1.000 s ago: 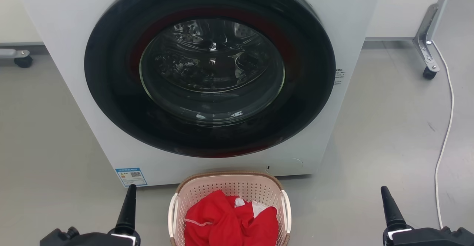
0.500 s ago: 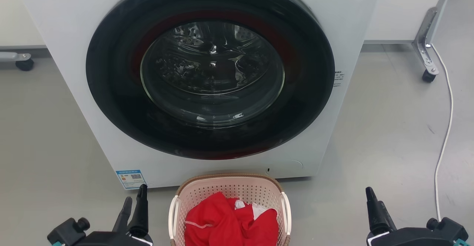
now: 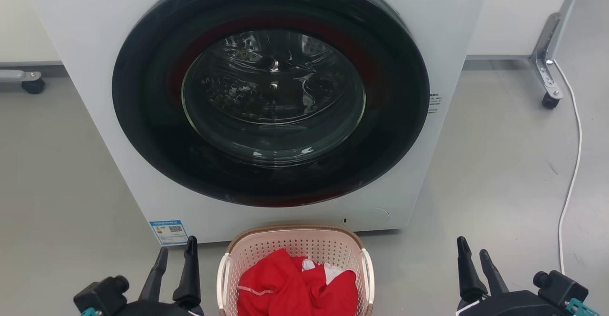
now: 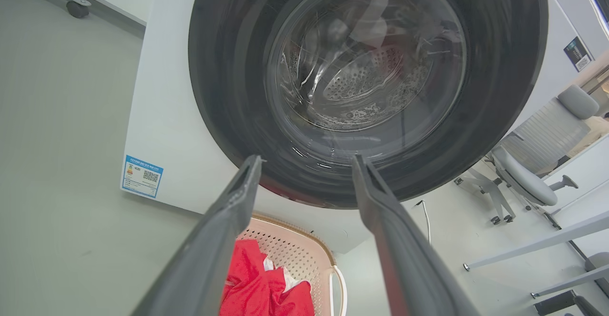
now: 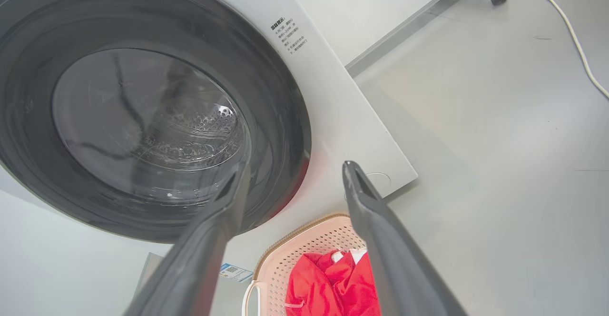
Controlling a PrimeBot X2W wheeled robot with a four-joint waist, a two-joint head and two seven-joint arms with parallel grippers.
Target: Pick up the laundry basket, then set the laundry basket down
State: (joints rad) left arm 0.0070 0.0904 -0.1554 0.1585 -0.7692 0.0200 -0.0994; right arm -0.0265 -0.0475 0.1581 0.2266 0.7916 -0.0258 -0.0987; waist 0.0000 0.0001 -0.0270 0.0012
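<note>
Above the grey floor (image 3: 57,163) before the white washer (image 3: 447,30), the left gripper (image 3: 177,244), fingers parted and empty, is held just beside the laundry basket (image 3: 295,242), which sits between the two. The right gripper (image 3: 471,245), parted too, is farther from it.

The left hand (image 3: 177,244) is showing two long dark fingers (image 3: 189,273) tapering to blunt points, rising out of a black housing (image 3: 135,307) with a round black knob (image 3: 113,285); the right hand (image 3: 472,245) is matching it, flashing a small teal tab (image 3: 578,306).
</note>
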